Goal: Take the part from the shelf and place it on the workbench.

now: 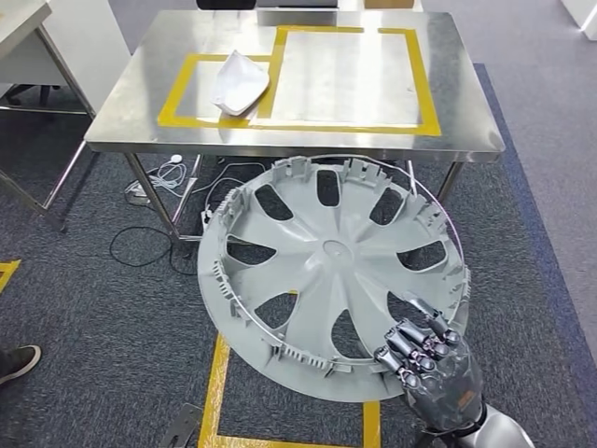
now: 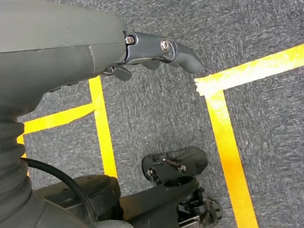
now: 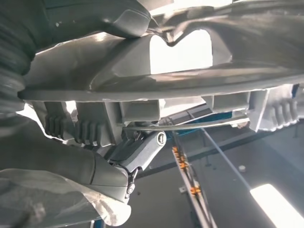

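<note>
A large grey wheel cover (image 1: 331,271), inner side up, is held flat in the air in front of the steel workbench (image 1: 465,131). My right hand (image 1: 429,359) grips its near right rim, fingers curled over the edge. In the right wrist view the cover's rim (image 3: 186,80) passes right across my right hand (image 3: 118,161), with the thumb under it. My left hand (image 2: 107,47) hangs over the grey carpet, its fingers apart and nothing in it.
The workbench carries yellow tape rectangles (image 1: 423,84) and a white part (image 1: 241,82) in the left one. Cables (image 1: 169,177) lie on the carpet under the bench. Yellow floor tape (image 1: 215,392) runs below the cover. A person's shoe (image 1: 18,359) is at the left edge.
</note>
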Controlling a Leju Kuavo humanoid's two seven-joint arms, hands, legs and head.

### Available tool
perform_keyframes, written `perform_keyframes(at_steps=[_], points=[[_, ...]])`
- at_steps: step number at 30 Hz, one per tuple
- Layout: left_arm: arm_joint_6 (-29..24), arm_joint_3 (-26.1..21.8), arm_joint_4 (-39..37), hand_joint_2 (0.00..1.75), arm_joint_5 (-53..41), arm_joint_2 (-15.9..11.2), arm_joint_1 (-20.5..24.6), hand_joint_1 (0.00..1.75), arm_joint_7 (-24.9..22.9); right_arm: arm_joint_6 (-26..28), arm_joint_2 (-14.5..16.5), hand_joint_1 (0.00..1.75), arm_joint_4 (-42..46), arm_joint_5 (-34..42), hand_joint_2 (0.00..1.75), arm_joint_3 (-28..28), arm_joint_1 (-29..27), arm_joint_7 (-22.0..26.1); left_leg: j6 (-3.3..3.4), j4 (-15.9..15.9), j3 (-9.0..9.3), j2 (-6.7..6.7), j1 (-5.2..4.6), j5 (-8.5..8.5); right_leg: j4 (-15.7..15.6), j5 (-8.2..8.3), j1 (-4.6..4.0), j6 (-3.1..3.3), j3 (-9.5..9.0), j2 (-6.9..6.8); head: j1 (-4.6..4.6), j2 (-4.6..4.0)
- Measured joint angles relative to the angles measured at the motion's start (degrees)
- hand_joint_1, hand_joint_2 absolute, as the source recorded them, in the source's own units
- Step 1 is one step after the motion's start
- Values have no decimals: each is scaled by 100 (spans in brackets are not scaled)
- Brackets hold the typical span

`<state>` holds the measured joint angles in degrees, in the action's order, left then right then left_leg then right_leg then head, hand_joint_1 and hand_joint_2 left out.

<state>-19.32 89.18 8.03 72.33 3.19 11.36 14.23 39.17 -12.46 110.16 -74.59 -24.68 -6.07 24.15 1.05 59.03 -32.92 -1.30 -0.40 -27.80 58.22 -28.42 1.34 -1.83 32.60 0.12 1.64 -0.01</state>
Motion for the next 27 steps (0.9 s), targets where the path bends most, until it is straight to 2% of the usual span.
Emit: perform_keyframes(at_steps=[2,5,6,7,8,9,10,11,12,14,16,17,18,20,21,23,27], points=[[-6,-1,1,175,3,-5,8,0,10,0,1,175,-1,-1,175,2,-2,0,-71,313,-127,32,15,-181,-28,-17,22,72,-57,-24,31,-1],[-7,-1,1,175,15,-6,-2,0,17,0,1,175,-2,-2,175,4,-1,0,-142,1393,-688,60,53,-583,-29,-67,19,132,-115,-48,56,-1],[-7,-1,1,175,19,-5,-10,0,18,0,1,175,-7,-3,175,4,-4,0,-150,1595,-821,60,61,-584,-28,-86,16,137,-136,-48,55,-1],[-7,-1,0,175,20,-5,-15,0,20,0,1,175,-13,-5,175,5,-8,0,-149,1590,-859,61,66,-473,-28,-107,15,136,-164,-45,57,-2],[-8,-1,0,175,22,-4,-17,0,23,0,1,175,-21,-8,175,5,-14,-1,-138,1358,-790,62,68,-256,-28,-133,14,129,-203,-42,56,-1],[-9,-1,-1,175,27,-4,-17,0,27,0,1,175,-27,-12,175,4,-18,-3,-116,973,-647,67,67,4,-29,-164,14,117,-240,-40,57,-1],[-11,-1,-1,175,32,-5,-12,0,31,0,1,175,-33,-15,175,4,-19,-6,-91,614,-499,75,55,182,-29,-195,4,95,-265,-38,56,-1],[-14,-1,0,175,39,-5,-7,0,34,0,1,175,-37,-19,175,4,-18,-10,-64,302,-369,85,42,272,-26,-223,-5,66,-278,-36,56,-1],[-17,-1,1,175,45,-4,-3,0,36,1,1,175,-39,-20,175,4,-14,-17,-42,132,-299,92,28,278,-28,-241,-12,34,-275,-37,53,-1],[-22,-1,1,175,53,1,-7,0,36,2,1,175,-45,-22,175,6,-9,-34,2,37,-257,88,15,196,-54,-258,-16,-39,-286,-46,51,-1],[-28,-1,0,175,56,5,-17,0,36,2,1,175,-49,-26,175,10,-14,-55,58,-6,-215,78,42,188,-4,-324,-11,-97,-263,-49,42,-1],[-32,-1,-1,175,57,8,-13,0,36,2,1,175,-49,-27,175,12,-15,-63,88,-32,-187,74,57,184,167,-418,-13,-116,-175,-44,30,-1],[-35,-1,-1,175,57,14,-7,0,37,2,1,175,-49,-28,175,14,-17,-67,116,-45,-167,74,64,174,467,-555,-11,-127,-6,-37,18,0],[-38,-1,0,175,60,29,-2,0,38,2,1,175,-50,-26,175,20,-19,-68,156,-44,-145,72,52,140,1248,-831,-15,-144,456,-29,2,-1],[-38,-1,1,175,61,36,-6,0,38,2,1,175,-51,-25,175,23,-21,-68,165,-44,-136,72,46,127,1527,-907,-16,-150,633,-28,0,-1],[-38,-1,1,175,63,39,-12,0,39,2,1,175,-53,-25,175,26,-23,-68,169,-43,-125,72,40,115,1729,-934,-17,-155,774,-26,-2,-2],[-38,-1,1,175,63,39,-12,0,39,2,1,175,-53,-25,175,26,-23,-68,169,-43,-125,72,40,115,1729,-934,-17,-155,774,-26,-2,-2]])
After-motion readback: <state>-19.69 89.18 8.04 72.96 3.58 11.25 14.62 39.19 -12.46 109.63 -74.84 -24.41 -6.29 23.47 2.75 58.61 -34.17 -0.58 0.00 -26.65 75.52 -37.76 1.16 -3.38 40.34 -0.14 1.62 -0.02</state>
